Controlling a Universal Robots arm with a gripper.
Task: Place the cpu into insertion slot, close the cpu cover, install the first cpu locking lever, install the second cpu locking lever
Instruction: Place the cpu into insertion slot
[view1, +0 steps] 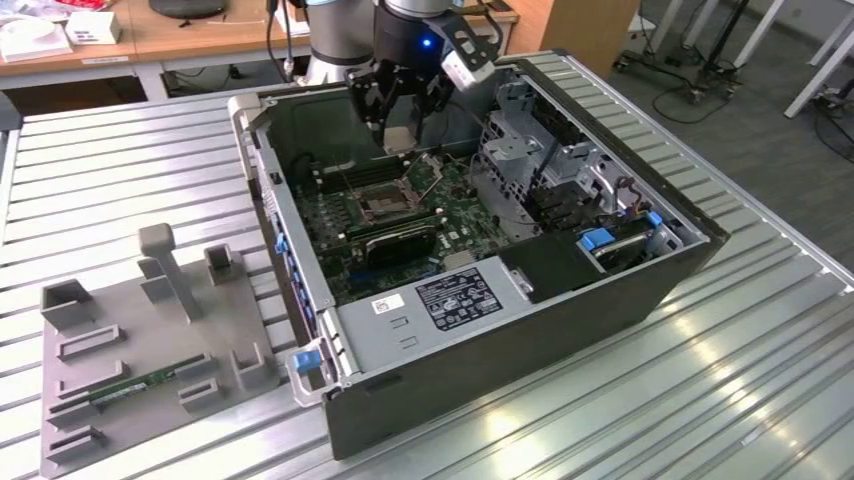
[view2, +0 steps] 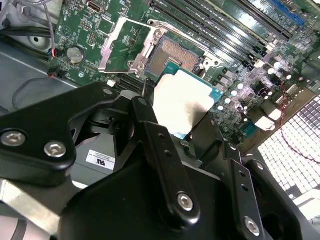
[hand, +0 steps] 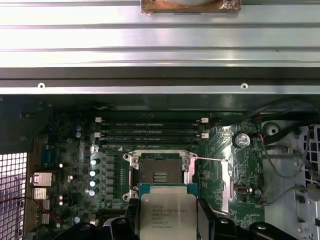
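My gripper (view1: 396, 133) hangs inside the open computer case, shut on the cpu (view1: 396, 142). In both wrist views the cpu (view2: 182, 102) (hand: 167, 214) is a flat silvery square with a green edge, pinched by its two sides between black fingers (view2: 142, 107). It hovers above the motherboard, beside the insertion slot (view2: 175, 55) (hand: 160, 170) and slightly off from it. The slot (view1: 387, 205) is uncovered, its dark centre showing. The cpu cover (view2: 125, 45) is swung up and open on its hinge at one side of the slot. A thin locking lever (hand: 207, 159) sticks out beside the slot.
Long black memory slots (hand: 150, 131) run next to the slot. A drive cage (view1: 534, 150) and power supply (view1: 454, 295) crowd the case's right side in the exterior view. A grey fixture tray (view1: 147, 340) holding a green memory stick (view1: 134, 385) lies at that view's left.
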